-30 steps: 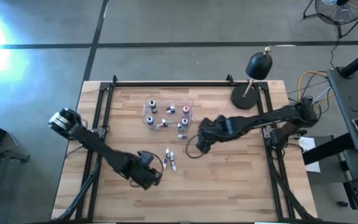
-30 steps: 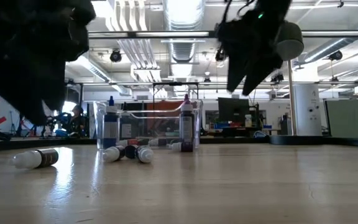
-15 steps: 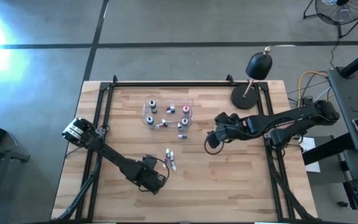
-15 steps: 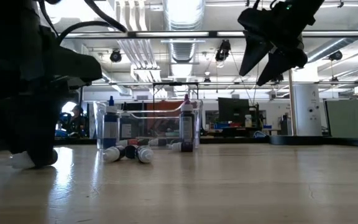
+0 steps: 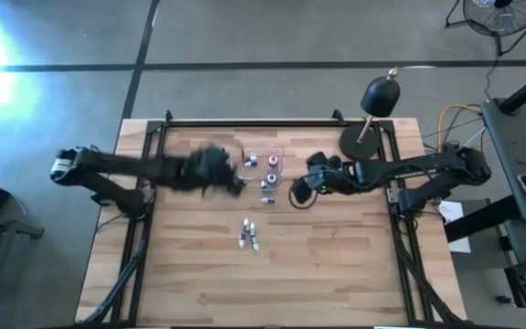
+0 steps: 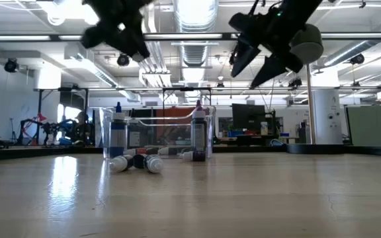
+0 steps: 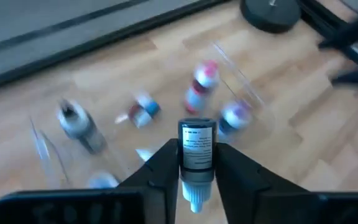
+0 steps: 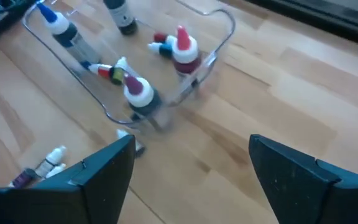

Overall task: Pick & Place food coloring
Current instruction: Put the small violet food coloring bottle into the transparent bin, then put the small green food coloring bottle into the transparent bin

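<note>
The food coloring is a set of tiny dropper bottles. Several stand or lie in the clear tray [image 5: 261, 170], among them a blue-capped one [image 6: 118, 134] and a red-capped one [image 6: 199, 134]. Two bottles [image 5: 248, 235] lie on the wood nearer the front. My left gripper [image 7: 196, 149] hovers over the tray's left part [image 5: 219, 172], shut on one white-tipped bottle [image 7: 196, 155]. My right gripper [image 8: 191, 180] hangs open just right of the tray [image 5: 298, 193], with nothing between its fingers. My left gripper pinches the bottle's labelled body [image 7: 196, 144] between its two fingers [image 7: 166, 168]. The fingers slant down toward the tray, and the bottle lies along them, its white dropper tip [image 7: 194, 200] pointing back toward the wrist. The bottle hangs clear above the tray.
A black lamp with a round base [image 5: 365, 140] stands at the far right corner. Black frame rails [image 5: 150, 146] run along the table's sides and far edge. The near half of the wooden top is bare apart from the two loose bottles.
My left gripper has taken up a bottle that lay on the wood at the near left, lifted it clear and swung fast up and toward the far edge, ending over the tray. My right gripper has drifted a little toward the far edge, staying open.
</note>
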Robot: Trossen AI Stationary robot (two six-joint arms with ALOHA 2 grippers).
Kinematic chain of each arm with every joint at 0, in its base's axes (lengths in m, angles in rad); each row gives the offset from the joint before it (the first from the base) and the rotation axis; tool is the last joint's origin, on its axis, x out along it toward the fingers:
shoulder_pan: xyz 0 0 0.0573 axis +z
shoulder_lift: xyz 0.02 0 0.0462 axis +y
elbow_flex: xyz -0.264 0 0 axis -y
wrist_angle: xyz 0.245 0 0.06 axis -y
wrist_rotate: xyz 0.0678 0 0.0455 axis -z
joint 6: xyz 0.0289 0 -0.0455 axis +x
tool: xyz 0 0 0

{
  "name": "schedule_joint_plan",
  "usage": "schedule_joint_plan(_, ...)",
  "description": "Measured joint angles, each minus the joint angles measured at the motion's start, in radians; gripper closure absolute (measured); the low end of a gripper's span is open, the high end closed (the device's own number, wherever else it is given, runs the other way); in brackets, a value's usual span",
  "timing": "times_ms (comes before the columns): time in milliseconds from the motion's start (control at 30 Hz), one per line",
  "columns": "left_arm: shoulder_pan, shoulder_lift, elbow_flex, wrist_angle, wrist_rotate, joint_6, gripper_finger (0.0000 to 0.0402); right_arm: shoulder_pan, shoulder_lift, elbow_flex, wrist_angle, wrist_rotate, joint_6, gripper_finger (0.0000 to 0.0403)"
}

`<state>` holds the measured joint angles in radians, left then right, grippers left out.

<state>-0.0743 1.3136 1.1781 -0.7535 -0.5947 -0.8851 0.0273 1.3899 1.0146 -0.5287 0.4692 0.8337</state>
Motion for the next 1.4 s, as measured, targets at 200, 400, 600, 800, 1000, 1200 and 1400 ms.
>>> schedule_joint_plan(200,0.285,0.015,-0.043,0.093,0.371,0.273,0.0274,-0.001,0.08,0.018,-0.007,-0.027,0.061,0.0087)
schedule_joint_plan(400,0.232,-0.089,-0.011,0.004,0.367,0.366,0.0236,0.025,0.189,0.037,0.054,-0.26,-0.102,0.0091)
schedule_joint_plan(600,0.033,-0.207,-0.111,-0.079,0.269,0.118,0.0235,0.039,0.403,0.126,0.15,-0.411,-0.101,0.0099)
schedule_joint_plan(800,-0.213,-0.251,-0.242,-0.078,0.083,-0.262,0.0235,0.112,0.562,0.34,0.026,-0.358,-0.021,0.0111)
schedule_joint_plan(1000,-0.384,-0.242,-0.324,-0.086,0.004,-0.55,0.0234,0.191,0.661,0.494,-0.103,-0.33,0.162,0.0125)
schedule_joint_plan(1200,-0.422,-0.274,-0.418,-0.121,0.022,-0.632,0.0234,0.264,0.757,0.604,-0.097,-0.338,0.367,0.0143)
schedule_joint_plan(1400,-0.428,-0.359,-0.512,-0.112,0.062,-0.562,0.0234,0.274,0.886,0.736,-0.141,-0.284,0.5,0.0161)
